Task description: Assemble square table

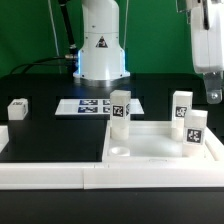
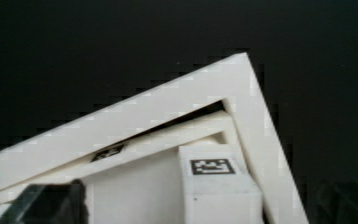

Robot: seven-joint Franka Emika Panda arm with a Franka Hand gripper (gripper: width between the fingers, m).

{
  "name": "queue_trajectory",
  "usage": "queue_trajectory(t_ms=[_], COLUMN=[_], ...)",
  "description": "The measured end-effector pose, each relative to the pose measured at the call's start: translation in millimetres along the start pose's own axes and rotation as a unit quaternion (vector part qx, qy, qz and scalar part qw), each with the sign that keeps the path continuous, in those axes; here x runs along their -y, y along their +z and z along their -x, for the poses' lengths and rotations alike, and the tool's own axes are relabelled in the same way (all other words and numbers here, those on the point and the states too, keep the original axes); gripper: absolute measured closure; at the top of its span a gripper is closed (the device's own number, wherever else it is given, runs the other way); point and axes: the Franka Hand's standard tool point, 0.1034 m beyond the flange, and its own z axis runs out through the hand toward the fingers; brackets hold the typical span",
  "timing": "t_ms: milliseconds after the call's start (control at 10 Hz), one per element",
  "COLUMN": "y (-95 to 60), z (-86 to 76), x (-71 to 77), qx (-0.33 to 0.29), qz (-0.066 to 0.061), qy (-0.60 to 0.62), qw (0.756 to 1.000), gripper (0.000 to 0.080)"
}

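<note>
Here, slab: the square table top (image 1: 160, 148), smooth white plastic with a round corner socket, lies at 5 o'clock inside the fence corner.
Legs: blocky, tagged; one (image 1: 120, 110) at its 10 o'clock corner, two (image 1: 195, 133) (image 1: 181, 107) at 3 o'clock, one (image 1: 17, 108) well apart at 9 o'clock.
Fence: long white bar fence (image 1: 60, 168).
Gripper: gripper (image 1: 213, 97) at 2 o'clock, jaws spread, holding nothing.
Board: marker board (image 1: 88, 105), flat.

free: black table (image 1: 50, 135) | blocked: upright legs (image 1: 120, 112); fence (image 1: 60, 172)
</note>
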Motion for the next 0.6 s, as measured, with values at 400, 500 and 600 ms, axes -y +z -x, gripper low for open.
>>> queue_trajectory(t_ms=[400, 500, 600], y=[0.4, 0.5, 0.5], z=[-0.2, -0.2, -0.2], x=[-0.3, -0.3, -0.3], qx=[0.0, 0.0, 0.0], qz=[0.0, 0.0, 0.0], qy=[0.0, 0.0, 0.0], qw=[1.0, 1.0, 1.0], gripper=[0.015, 0.015, 0.015])
